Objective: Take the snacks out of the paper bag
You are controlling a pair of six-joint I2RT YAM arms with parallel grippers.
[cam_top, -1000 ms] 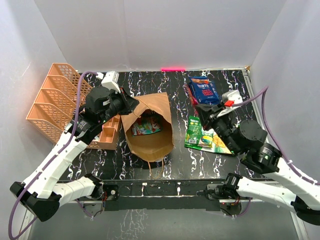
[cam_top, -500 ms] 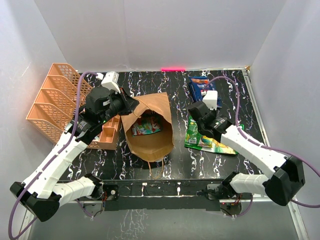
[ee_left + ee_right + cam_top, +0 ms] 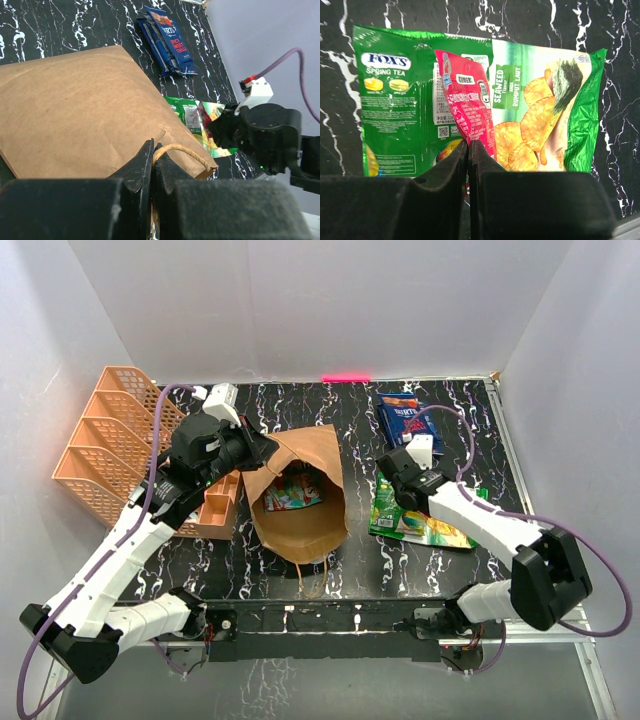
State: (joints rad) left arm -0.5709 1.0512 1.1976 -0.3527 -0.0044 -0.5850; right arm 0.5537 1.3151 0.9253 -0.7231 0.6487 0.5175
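The brown paper bag (image 3: 300,515) lies open in the middle of the table, with a colourful snack packet (image 3: 293,490) inside. My left gripper (image 3: 262,452) is shut on the bag's rim by its twisted handle (image 3: 182,150); the gripper also shows in the left wrist view (image 3: 153,150). My right gripper (image 3: 395,480) is shut on a red snack packet (image 3: 465,95), just above a green FOX'S packet (image 3: 390,110) and a green seaweed chips bag (image 3: 545,115) lying right of the bag. Dark blue snack bags (image 3: 405,418) lie at the back right.
Orange mesh trays (image 3: 110,435) stand at the left, with a small orange box (image 3: 218,505) beside the paper bag. White walls close in the table on three sides. The two green packets (image 3: 415,520) take up the table right of the bag.
The right arm has swung its elbow down and stretched out, and its gripper has come low over the green packets. The left arm and the paper bag have not moved.
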